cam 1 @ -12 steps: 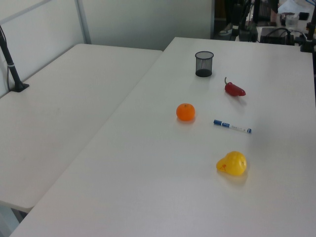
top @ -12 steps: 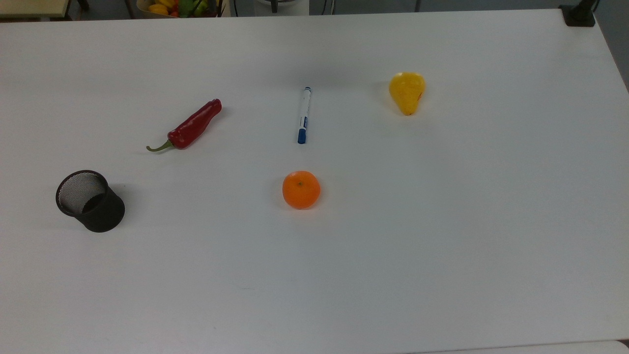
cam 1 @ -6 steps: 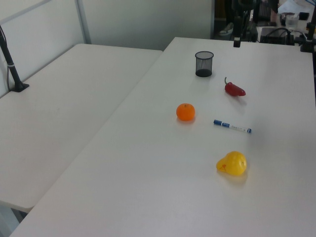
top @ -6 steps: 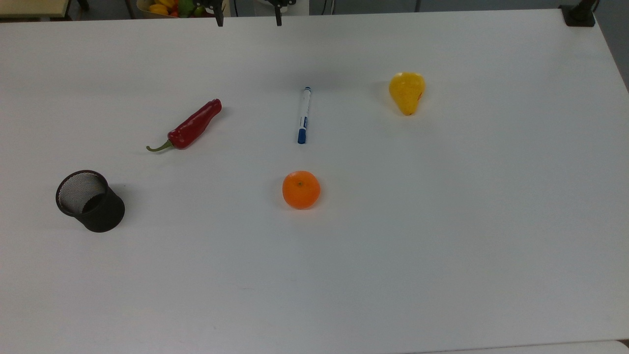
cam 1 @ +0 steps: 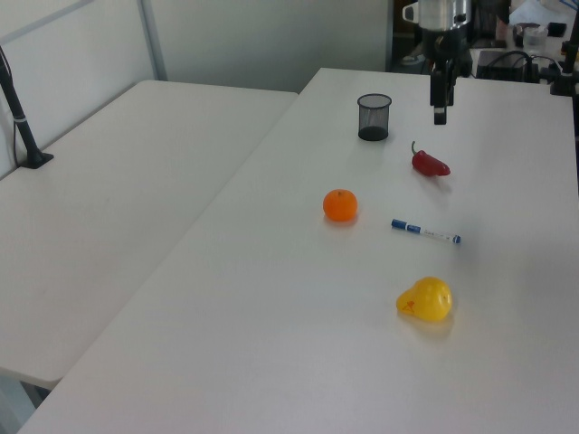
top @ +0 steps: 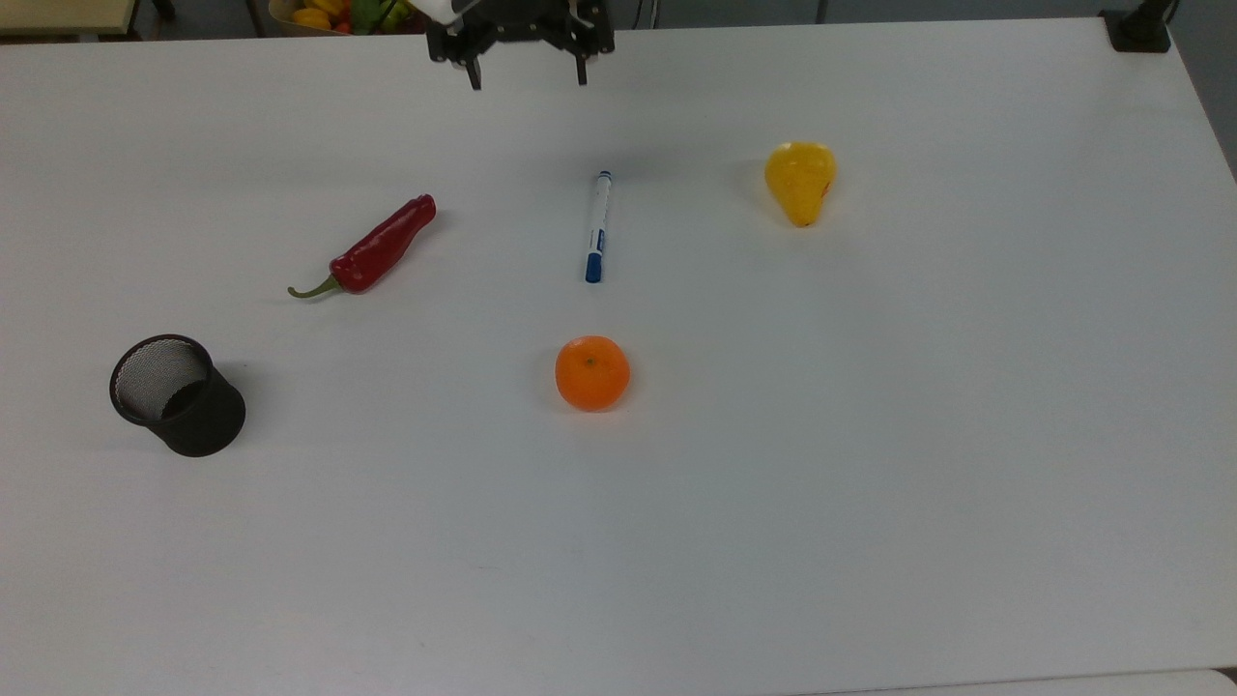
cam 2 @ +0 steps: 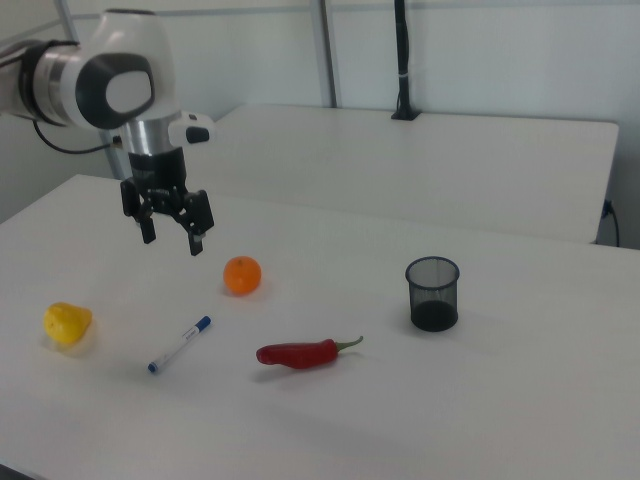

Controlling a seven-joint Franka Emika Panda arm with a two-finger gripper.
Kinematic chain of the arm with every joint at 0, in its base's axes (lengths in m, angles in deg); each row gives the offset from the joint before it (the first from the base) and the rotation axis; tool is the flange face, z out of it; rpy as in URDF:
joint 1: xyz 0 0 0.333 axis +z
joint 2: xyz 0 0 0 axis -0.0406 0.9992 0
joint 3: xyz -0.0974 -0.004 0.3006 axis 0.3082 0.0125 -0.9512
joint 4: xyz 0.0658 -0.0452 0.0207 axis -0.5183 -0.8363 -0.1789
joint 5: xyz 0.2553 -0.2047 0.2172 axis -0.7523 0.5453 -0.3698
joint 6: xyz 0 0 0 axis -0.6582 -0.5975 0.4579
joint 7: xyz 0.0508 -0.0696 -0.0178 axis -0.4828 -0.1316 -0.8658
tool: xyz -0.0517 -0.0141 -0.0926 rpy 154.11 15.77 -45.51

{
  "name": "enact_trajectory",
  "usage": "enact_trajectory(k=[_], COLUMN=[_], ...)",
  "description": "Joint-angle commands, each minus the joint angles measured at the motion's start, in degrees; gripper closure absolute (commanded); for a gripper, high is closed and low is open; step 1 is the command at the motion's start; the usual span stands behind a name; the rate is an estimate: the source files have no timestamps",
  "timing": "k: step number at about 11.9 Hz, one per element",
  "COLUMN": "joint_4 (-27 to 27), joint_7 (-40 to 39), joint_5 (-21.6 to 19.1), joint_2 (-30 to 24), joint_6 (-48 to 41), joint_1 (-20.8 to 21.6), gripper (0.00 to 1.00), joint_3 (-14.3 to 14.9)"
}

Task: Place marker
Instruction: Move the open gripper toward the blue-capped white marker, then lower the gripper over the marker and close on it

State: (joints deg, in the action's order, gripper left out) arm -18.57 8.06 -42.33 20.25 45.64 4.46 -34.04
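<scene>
In the top view, nearest the bottom edge of the white table (top: 870, 503) stands the black mesh cup (top: 177, 394), upright at about eight o'clock from the table's middle. The orange (top: 592, 373) sits near the centre, well apart from the cup. Just past it at twelve o'clock lies the marker (top: 598, 227), flat on the table and touching nothing, its blue cap toward the orange and its small blue tip pointing away at twelve. At about nine o'clock from the marker lies the red chili (top: 375, 249), slanted, its green stem toward seven o'clock. At about two o'clock from the marker rests the yellow pear (top: 800, 181). Farthest, at the top edge, the gripper (top: 528, 75) hangs above the table at roughly eleven o'clock from the marker, its two black fingers (top: 474, 75) spread wide apart with nothing between them. In the right view the gripper (cam 2: 172, 237) hangs from the white arm (cam 2: 100, 75), clear of the table, above and beyond the marker (cam 2: 180, 344).
</scene>
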Motion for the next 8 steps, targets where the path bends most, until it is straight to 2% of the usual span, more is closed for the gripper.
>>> enact_trajectory(k=[1, 3, 8], joint_4=[-7.94, -10.06, -15.17], joint_7=[6.03, 9.37, 13.43], joint_5=[0.72, 4.23, 6.7], joint_2=[1.22, 3.24, 10.01], joint_6=[11.1, 14.73, 26.16], joint_1=[2.53, 3.76, 6.22], gripper=[0.0, 0.0, 0.0], joint_3=[0.25, 0.25, 0.25])
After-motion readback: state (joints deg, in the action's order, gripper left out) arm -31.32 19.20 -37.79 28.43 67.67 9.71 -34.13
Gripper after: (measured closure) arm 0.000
